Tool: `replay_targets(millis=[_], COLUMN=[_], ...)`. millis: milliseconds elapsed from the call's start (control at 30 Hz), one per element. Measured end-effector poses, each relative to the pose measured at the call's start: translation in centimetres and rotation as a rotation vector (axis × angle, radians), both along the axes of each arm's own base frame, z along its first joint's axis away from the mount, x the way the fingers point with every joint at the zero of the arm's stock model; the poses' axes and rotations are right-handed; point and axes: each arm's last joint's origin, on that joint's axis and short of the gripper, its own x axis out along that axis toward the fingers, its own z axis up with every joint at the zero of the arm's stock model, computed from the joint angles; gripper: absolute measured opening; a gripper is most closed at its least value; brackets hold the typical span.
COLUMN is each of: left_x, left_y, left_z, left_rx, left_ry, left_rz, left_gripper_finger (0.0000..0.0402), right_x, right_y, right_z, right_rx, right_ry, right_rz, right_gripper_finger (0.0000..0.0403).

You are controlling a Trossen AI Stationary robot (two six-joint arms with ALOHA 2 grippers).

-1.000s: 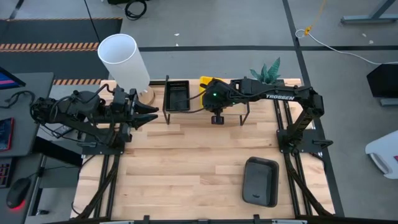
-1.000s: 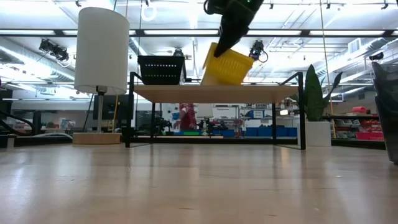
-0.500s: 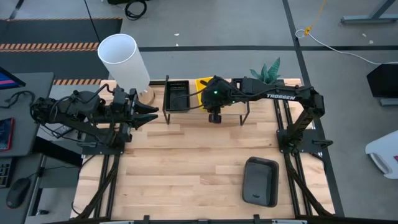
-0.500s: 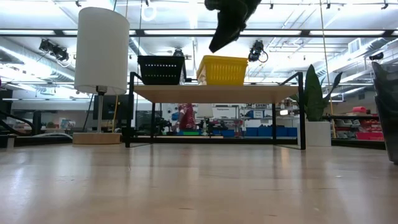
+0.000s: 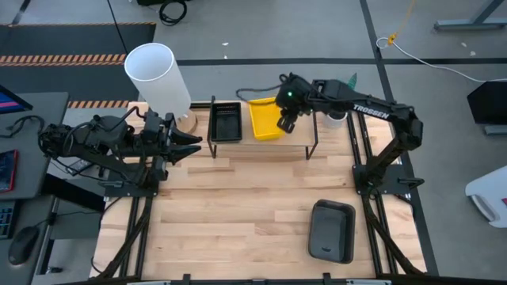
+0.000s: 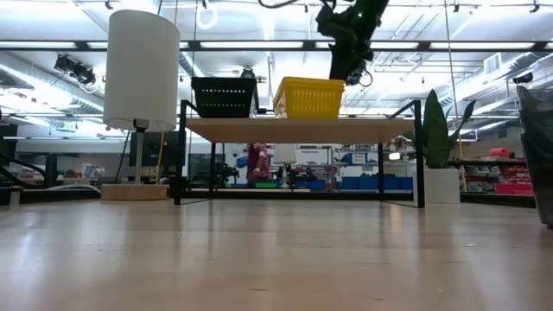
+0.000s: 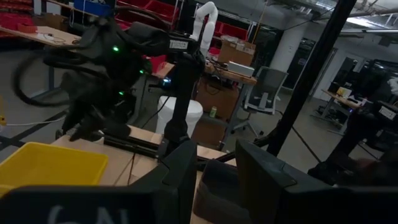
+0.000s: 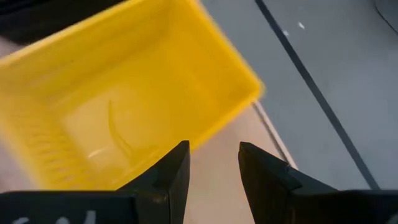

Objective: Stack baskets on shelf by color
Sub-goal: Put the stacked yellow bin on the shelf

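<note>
High view: yellow basket (image 5: 265, 119) on the shelf (image 5: 261, 141), beside the black basket (image 5: 225, 123); right gripper (image 5: 286, 125) open, empty, just off the yellow basket's edge; a low retreat could clip it.
Low view: yellow basket (image 6: 308, 97) sits level on the shelf.
Left wrist view: left gripper (image 7: 214, 171) parted, empty, parked away from the shelf.

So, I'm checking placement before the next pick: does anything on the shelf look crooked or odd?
Nothing stands out. The yellow basket sits flat on the shelf beside the black basket; the open right gripper hangs above it.
</note>
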Motion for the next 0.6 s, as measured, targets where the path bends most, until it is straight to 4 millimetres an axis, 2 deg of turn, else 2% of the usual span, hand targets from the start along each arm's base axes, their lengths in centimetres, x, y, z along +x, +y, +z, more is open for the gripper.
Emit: replay_targets(millis=[300,467,600], left_x=[0.0,0.0,0.0], left_y=[0.0,0.0,0.0], left_z=[0.0,0.0,0.0], left_rx=[-0.018,-0.017,-0.016], left_ry=[-0.001,-0.001,-0.001], left_rz=[-0.001,0.000,0.000], left_gripper_finger=[0.0117,0.0117,0.0117], right_x=[-1.6,-2.3,-2.4], right_y=[-2.2,-2.8,-2.9], right_z=[-0.3,-0.6,-2.1], right_rx=[0.036,0.131,0.200], right_ry=[0.038,0.036,0.052], right_rz=[-0.131,-0.157,-0.168], right_gripper_finger=[0.0142,0.0142,0.0141])
